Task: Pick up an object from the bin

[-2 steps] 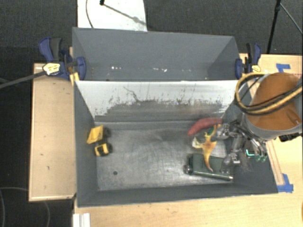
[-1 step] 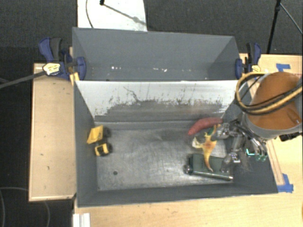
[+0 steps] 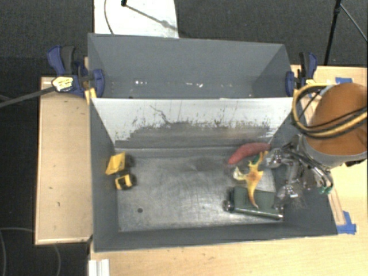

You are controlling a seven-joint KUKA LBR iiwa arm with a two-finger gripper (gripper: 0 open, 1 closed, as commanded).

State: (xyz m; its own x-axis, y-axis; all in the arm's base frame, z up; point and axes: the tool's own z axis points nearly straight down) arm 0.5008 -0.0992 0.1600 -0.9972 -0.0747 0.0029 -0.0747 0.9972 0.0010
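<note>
In the grey metal bin [image 3: 190, 234] I count 5 things. At the left are 2 small yellow-and-black plastic toy pieces [image 3: 115, 164], close together, one behind the other. At the right are 3:
- 1 dark red elongated thing [image 3: 248, 152], at the foot of the back wall.
- 1 yellow toy figure with green marks [image 3: 253, 176], just in front of it.
- 1 dark green flat piece [image 3: 260, 202] w/ a black round part at its left end, near the front wall. The figure's lower part lies over it.

The bin floor is bare scratched metal. The walls slope outward, and the back wall is paler w/ dark streaks. Around the bin are light wooden boards [image 3: 34, 27].

The arm [image 3: 336, 119] comes in from the right, w/ an orange cover and looped yellow-black cables. Its metal wrist part points down-left into the bin's right front corner. The gripper [image 3: 284, 193] is at the right end of the dark green flat piece, just beside the yellow toy figure. Whether it is apart or together, or grips sth., I cannot tell.
</note>
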